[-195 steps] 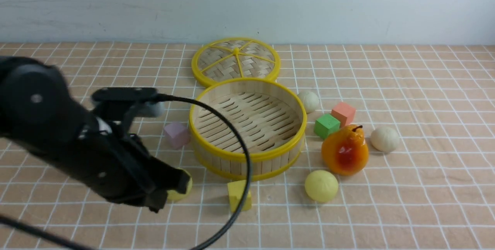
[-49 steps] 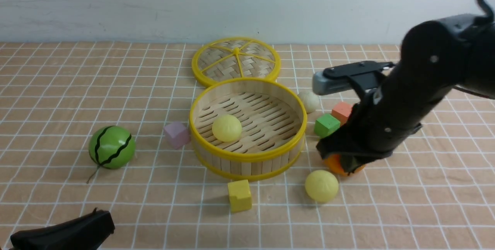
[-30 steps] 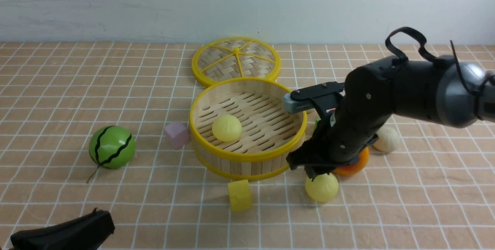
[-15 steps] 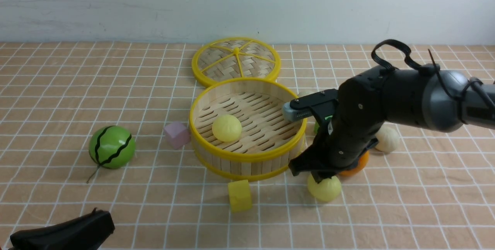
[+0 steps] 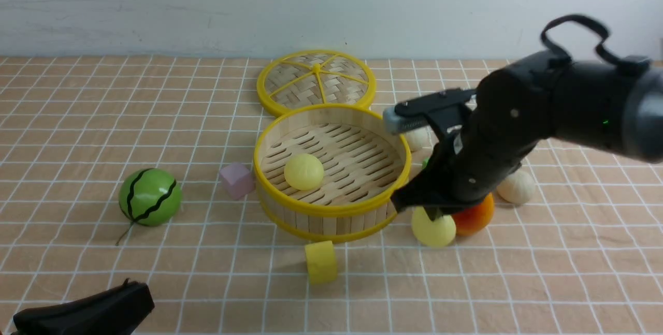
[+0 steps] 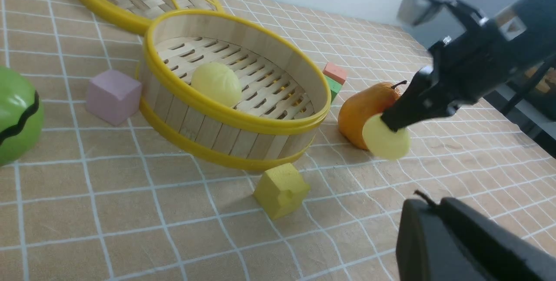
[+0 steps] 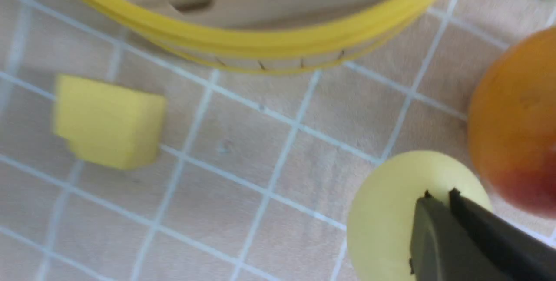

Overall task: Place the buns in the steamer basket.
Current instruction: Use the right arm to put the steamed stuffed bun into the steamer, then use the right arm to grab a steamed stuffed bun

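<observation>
A: One bun sits in the basket. Front view: right gripper pinches a second bun at four o'clock.
B: Left wrist: it hangs beside the pear. Left gripper, shut and empty.
A: Right wrist: tips clamped.

I work over a flat table under a peach-tan cloth ruled with a white grid of squares. It lies smooth, with faint creases on my right. Behind it rises a pale grey-white painted wall, scuffed and streaked. The light is soft and even, the shadows short and faint.
</observation>
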